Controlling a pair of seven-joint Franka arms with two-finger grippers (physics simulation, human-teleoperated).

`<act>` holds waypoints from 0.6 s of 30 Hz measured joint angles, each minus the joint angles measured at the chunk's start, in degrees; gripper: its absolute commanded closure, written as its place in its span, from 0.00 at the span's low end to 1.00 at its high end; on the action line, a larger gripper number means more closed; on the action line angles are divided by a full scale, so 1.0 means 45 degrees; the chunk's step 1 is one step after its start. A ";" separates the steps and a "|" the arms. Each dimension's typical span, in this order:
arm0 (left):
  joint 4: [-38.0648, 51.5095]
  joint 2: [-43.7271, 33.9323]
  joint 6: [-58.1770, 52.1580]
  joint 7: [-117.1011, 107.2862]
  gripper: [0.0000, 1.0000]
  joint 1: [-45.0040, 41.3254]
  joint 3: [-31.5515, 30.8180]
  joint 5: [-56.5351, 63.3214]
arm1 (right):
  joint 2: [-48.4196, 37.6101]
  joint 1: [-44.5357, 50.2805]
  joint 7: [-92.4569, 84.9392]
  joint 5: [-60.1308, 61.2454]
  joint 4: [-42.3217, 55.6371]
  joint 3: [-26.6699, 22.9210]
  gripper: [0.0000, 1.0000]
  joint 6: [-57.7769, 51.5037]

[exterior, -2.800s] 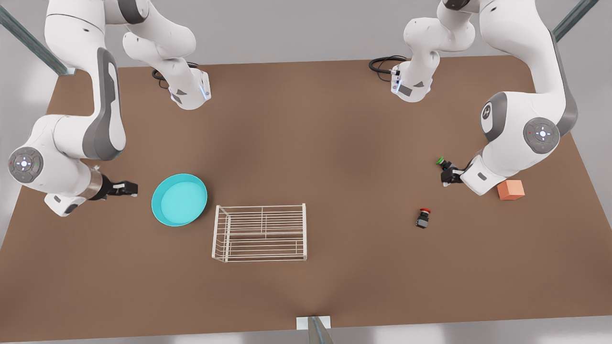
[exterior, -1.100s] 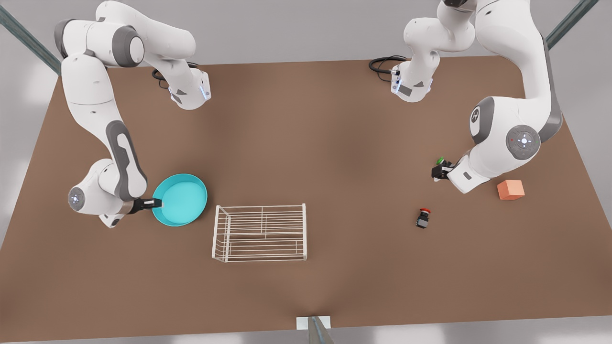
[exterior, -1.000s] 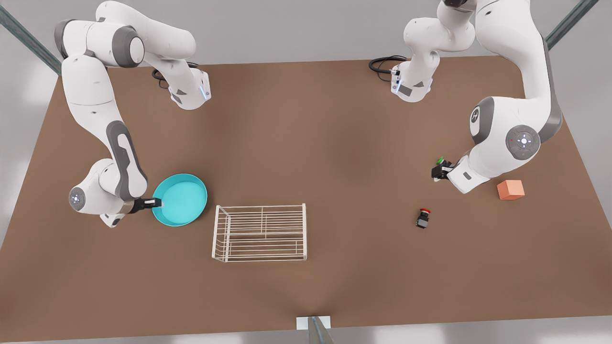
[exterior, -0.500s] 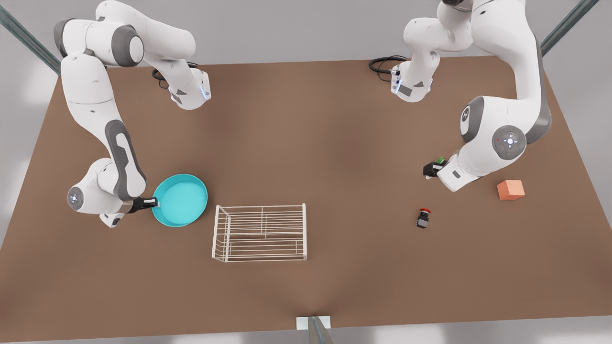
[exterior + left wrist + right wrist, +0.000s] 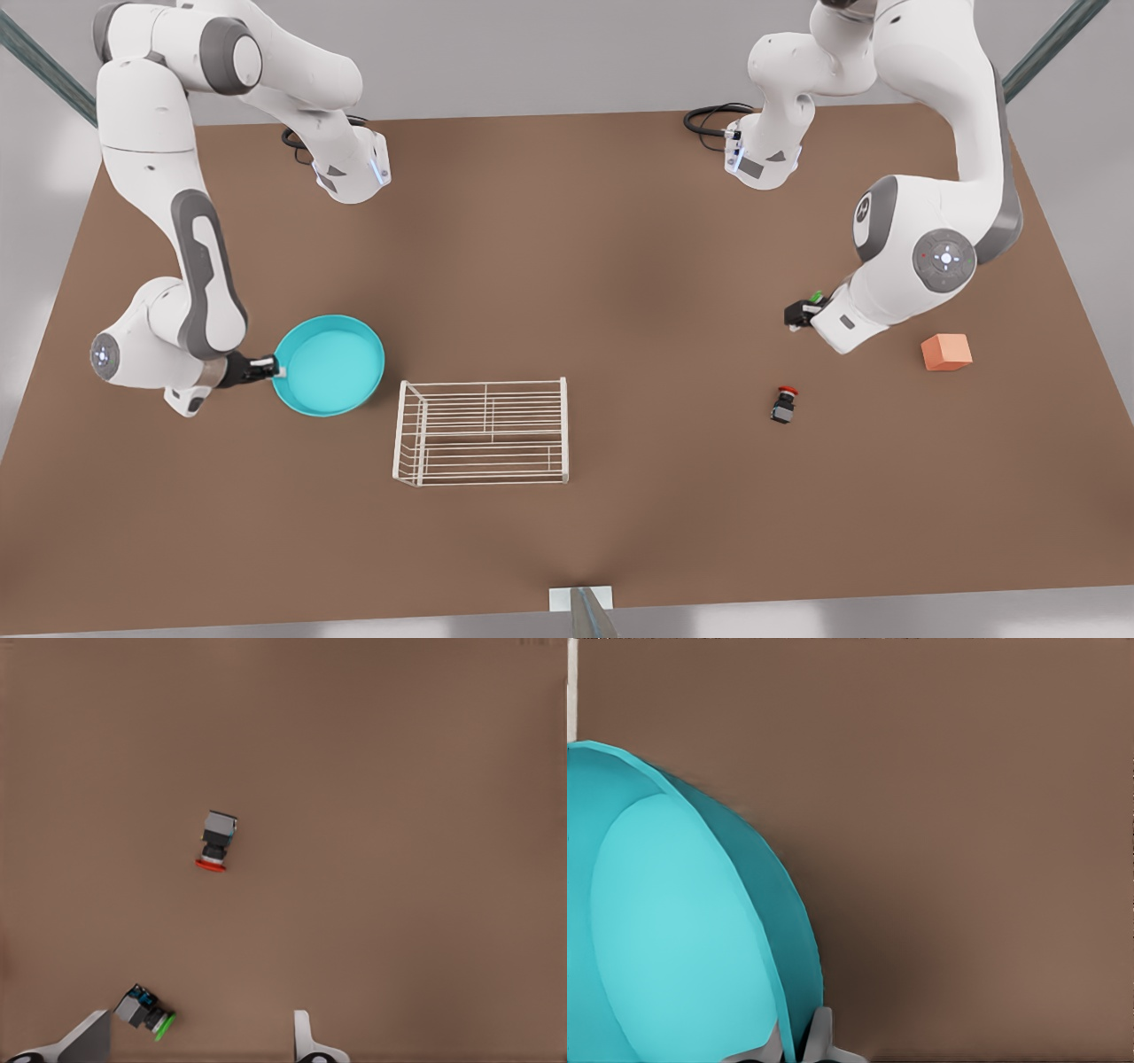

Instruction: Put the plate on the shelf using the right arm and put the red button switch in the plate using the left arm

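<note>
The turquoise plate [image 5: 330, 365] is at the front view's left, beside the white wire shelf [image 5: 484, 385]. My right gripper [image 5: 267, 365] is shut on the plate's rim on the side away from the shelf. The right wrist view shows the plate [image 5: 673, 930] tilted, its rim pinched between the fingertips [image 5: 821, 1038]. The red button switch [image 5: 783, 405] lies on the table at the front view's right. My left gripper [image 5: 796, 315] hovers open above and behind it. The left wrist view shows the red switch [image 5: 217, 842] ahead of the wide-spread fingers [image 5: 304, 1041].
A green-capped switch [image 5: 815, 298] lies right by the left gripper, close to one finger in the left wrist view [image 5: 146, 1014]. An orange cube [image 5: 946, 352] sits further toward the front view's right. The brown table [image 5: 567, 266] carries both arm bases at its far edge.
The right gripper went from open beside the plate to shut on its rim, then shifted it slightly away from the shelf and tilted it. The left arm drifted a little, now nearly still.
</note>
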 measured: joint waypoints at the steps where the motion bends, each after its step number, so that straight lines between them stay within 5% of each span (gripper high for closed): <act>1: -0.0012 -0.0016 -0.0016 -0.0017 0.00 -0.0003 0.0000 -0.0001 | -0.0147 -0.0024 -0.0017 0.0004 0.0050 -0.0019 0.85 -0.0258; 13: -0.0100 0.0678 0.1438 0.0382 0.00 -0.0035 -0.0702 0.0330 | -0.1108 0.0051 -0.0048 0.1321 0.1840 0.0290 0.85 -0.4052; 18: -0.1931 0.1716 0.3530 0.1390 0.00 0.0972 -0.0653 -0.0276 | -0.1271 0.0062 0.0030 0.1511 0.2860 0.0772 0.85 -0.4879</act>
